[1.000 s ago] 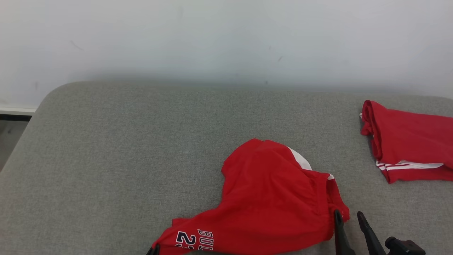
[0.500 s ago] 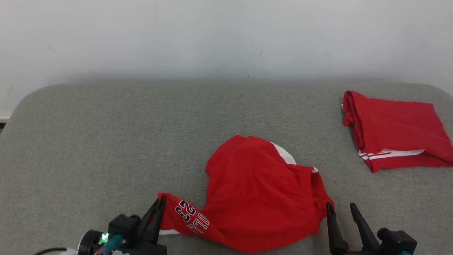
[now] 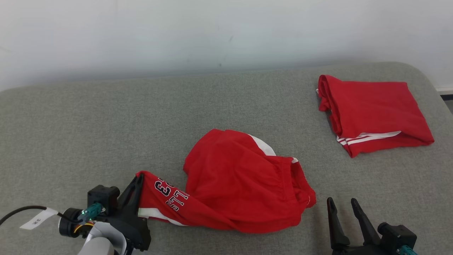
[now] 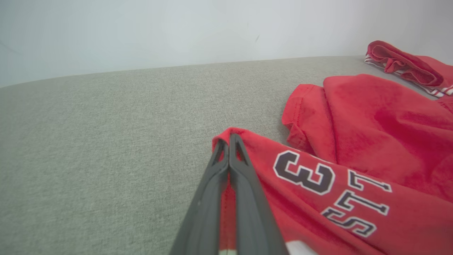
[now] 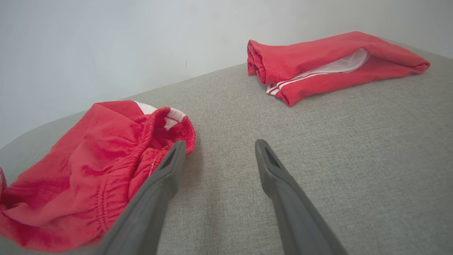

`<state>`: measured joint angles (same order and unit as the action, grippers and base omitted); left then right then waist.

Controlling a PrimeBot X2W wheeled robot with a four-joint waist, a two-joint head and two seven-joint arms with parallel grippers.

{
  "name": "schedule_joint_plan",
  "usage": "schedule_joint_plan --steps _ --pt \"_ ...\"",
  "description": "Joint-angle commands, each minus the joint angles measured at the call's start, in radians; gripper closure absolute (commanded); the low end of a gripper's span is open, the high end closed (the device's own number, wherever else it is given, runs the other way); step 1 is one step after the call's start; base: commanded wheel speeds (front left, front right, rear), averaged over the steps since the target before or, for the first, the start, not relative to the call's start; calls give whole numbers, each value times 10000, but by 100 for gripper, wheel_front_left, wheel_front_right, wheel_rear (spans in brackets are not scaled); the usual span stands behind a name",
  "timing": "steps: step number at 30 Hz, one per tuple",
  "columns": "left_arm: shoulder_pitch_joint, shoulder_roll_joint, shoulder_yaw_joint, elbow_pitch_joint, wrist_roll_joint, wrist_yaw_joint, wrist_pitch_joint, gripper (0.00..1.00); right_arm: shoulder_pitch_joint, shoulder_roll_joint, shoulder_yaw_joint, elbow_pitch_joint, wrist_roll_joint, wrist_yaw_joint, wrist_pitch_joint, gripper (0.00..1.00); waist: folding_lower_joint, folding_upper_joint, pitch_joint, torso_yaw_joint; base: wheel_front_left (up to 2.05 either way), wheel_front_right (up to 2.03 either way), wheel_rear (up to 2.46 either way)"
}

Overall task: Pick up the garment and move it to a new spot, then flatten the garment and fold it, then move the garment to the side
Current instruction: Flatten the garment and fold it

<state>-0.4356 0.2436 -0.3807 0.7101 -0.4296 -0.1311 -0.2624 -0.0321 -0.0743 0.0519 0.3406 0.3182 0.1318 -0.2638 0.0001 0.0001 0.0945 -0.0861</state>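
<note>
A crumpled pair of red shorts (image 3: 240, 180) with white side panels and dark lettering lies mid-front on the grey cushion (image 3: 106, 127). My left gripper (image 3: 138, 179) is shut on the hem of the leg that carries the number, at the garment's left end. The left wrist view shows the two fingers (image 4: 230, 152) pressed together on the red hem of the shorts (image 4: 354, 141). My right gripper (image 3: 342, 204) stands open just right of the elastic waistband, apart from it. In the right wrist view, the gripper (image 5: 219, 147) has nothing between its fingers, and the waistband (image 5: 166, 124) lies beside the left finger.
A second red garment (image 3: 371, 113), folded, with white stripes, rests at the back right of the cushion; it also shows as a folded garment (image 5: 329, 60) in the right wrist view. A pale wall (image 3: 226, 32) rises behind. The cushion's right edge (image 3: 433, 88) curves off near it.
The camera has swung, shifting the whole scene. My left gripper has drawn the lettered leg toward the back. The waistband has come away from my right gripper's fingers.
</note>
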Motion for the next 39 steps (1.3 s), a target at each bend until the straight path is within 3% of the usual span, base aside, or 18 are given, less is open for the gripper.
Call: schedule_joint_plan --steps 1,2,3,4,12,26,32,39 --pt "-63 38 15 75 -11 19 -25 100 -29 -17 35 26 31 -19 -11 0 -1 -1 -43 39 0 0 0" --pt "-90 22 39 76 4 19 -25 100 -9 -2 36 39 25 -19 -11 0 -1 -1 -88 89 0 0 0" --pt "-85 33 119 42 53 19 -25 56 17 19 62 44 8 -19 -11 0 -1 -1 -128 132 0 0 0" --pt "-35 29 185 24 119 18 -25 0 56 35 73 53 3 -19 -11 0 -1 -1 -181 191 0 0 0" --pt "999 -254 1177 -616 522 18 -25 0 396 96 136 2 67 -19 -11 0 -1 -1 -552 582 0 0 0" --pt "4781 -1378 2740 -4724 2013 20 -25 0 1614 -469 688 -682 444 -19 -11 0 -1 -1 -809 1272 0 0 0" --pt "5529 -1729 3267 -5198 2434 20 -25 0 1412 -848 1549 -21 333 -19 -11 0 -1 -1 -874 1545 0 0 0" --pt "5535 -1861 3428 -5164 2483 20 -25 0 350 -869 2085 1284 54 -19 -9 0 -1 -1 -889 1767 0 0 0"
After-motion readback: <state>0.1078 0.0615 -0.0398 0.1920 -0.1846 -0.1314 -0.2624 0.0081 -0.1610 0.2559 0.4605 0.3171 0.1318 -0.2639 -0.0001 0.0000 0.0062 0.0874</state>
